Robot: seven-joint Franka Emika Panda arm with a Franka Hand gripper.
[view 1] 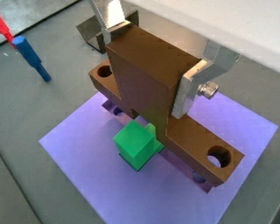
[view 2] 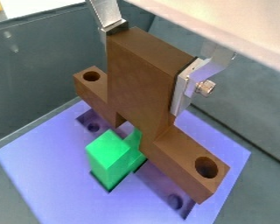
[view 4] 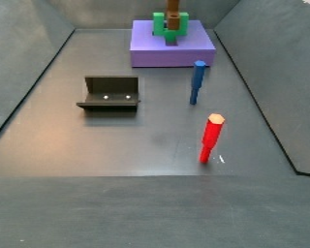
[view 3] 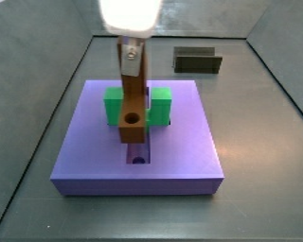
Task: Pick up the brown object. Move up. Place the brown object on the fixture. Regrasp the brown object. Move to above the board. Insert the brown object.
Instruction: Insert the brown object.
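My gripper point(view 1: 154, 57) is shut on the brown object point(view 1: 149, 87), with one silver finger on each side of its upper end; both wrist views show this grip point(view 2: 149, 52). The brown object point(view 3: 132, 95) hangs upright over the purple board point(view 3: 180, 142). Its lower end with the round hole sits at the central groove, just in front of the green U-shaped block point(view 3: 155, 104). I cannot tell whether it rests in the groove. In a side view the fixture point(view 4: 109, 94) stands apart on the floor, with nothing in it. It also shows behind the board point(view 3: 197, 60).
A blue peg point(view 4: 198, 82) and a red peg point(view 4: 212, 139) stand upright on the grey floor between the fixture and the right wall. The board point(view 4: 190, 50) lies at the far end of the walled bin.
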